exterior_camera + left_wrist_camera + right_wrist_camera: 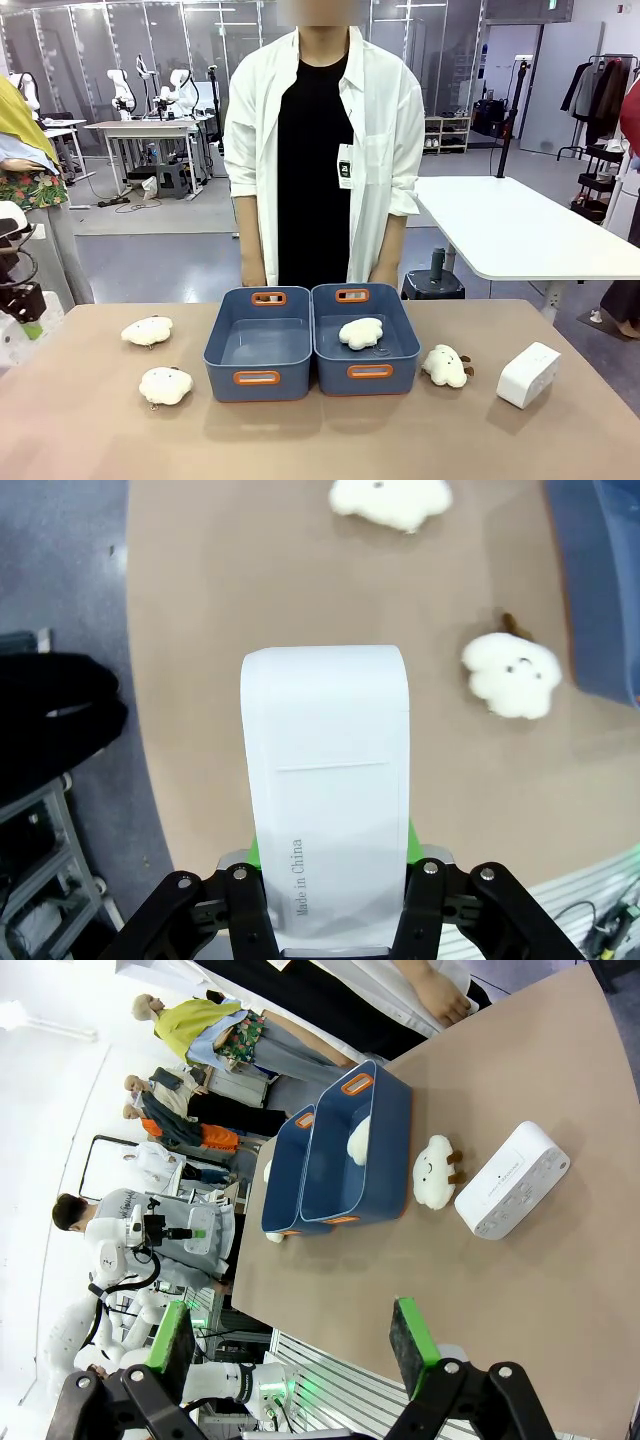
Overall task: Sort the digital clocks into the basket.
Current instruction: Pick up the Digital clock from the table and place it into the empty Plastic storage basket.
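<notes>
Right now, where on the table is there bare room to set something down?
Free: inside the left blue bin, and the table in front of both bins. Crowded: two cloud plush toys left of the bins, one in the right bin, another beside the digital clock.

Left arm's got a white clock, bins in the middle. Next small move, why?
Probably carry the left pincer over the empty blue rectangular plastic bin and stop there. It is shut on a plain white rectangular plastic clock above the tan table, short of the bins; the other blue bin holds a fluffy cream cloud-shaped plush, so the empty one looks right.
</notes>
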Available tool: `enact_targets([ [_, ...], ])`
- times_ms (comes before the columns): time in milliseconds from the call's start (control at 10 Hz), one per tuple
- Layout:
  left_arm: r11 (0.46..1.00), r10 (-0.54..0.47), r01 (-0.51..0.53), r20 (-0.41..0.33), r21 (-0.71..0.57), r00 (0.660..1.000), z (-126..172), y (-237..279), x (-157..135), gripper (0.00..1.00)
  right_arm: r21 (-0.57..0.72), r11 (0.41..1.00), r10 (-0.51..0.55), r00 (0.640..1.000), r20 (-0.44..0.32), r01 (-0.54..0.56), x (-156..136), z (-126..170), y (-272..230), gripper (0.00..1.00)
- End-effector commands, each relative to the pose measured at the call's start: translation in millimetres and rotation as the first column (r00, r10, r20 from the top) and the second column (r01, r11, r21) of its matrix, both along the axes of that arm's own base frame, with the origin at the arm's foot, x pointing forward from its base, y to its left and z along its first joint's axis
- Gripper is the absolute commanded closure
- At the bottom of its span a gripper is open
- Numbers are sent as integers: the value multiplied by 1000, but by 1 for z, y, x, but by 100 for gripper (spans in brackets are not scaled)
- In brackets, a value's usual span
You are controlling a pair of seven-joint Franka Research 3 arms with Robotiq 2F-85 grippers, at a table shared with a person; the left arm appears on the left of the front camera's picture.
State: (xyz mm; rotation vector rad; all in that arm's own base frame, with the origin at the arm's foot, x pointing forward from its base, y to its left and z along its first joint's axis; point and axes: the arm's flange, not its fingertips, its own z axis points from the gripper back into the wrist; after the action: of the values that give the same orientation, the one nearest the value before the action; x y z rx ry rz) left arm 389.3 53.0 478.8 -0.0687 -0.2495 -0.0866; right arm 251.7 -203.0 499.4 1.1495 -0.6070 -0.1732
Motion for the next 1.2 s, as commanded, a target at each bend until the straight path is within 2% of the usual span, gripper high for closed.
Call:
enact_targets([
  [0,983,-157,162,61,-82,986,19,-22,-6,100,4,1000,6,1000,15,-6,-3,2,0,0],
  [200,936,-301,325,168,-137,939,44,-60,-8,100,4,1000,6,1000,15,-6,-3,2,0,0],
  [300,936,-287,322,222,-140,932,58,-95,3,100,4,1000,6,1000,15,-6,-3,2,0,0],
  [400,941,-277,313,234,-132,932,64,-130,19,100,4,1000,6,1000,15,-6,-3,2,0,0],
  [500,948,-243,280,225,-153,944,62,-164,35,100,4,1000,6,1000,15,-6,-3,2,0,0],
  [800,967,-172,207,220,-147,960,30,-245,76,100,4,1000,6,1000,15,-6,-3,2,0,0],
  [900,961,-200,233,208,-149,958,29,-262,76,100,4,1000,6,1000,15,-6,-3,2,0,0],
  [1100,950,-264,287,177,-119,948,41,-255,51,100,4,1000,6,1000,15,-6,-3,2,0,0],
])
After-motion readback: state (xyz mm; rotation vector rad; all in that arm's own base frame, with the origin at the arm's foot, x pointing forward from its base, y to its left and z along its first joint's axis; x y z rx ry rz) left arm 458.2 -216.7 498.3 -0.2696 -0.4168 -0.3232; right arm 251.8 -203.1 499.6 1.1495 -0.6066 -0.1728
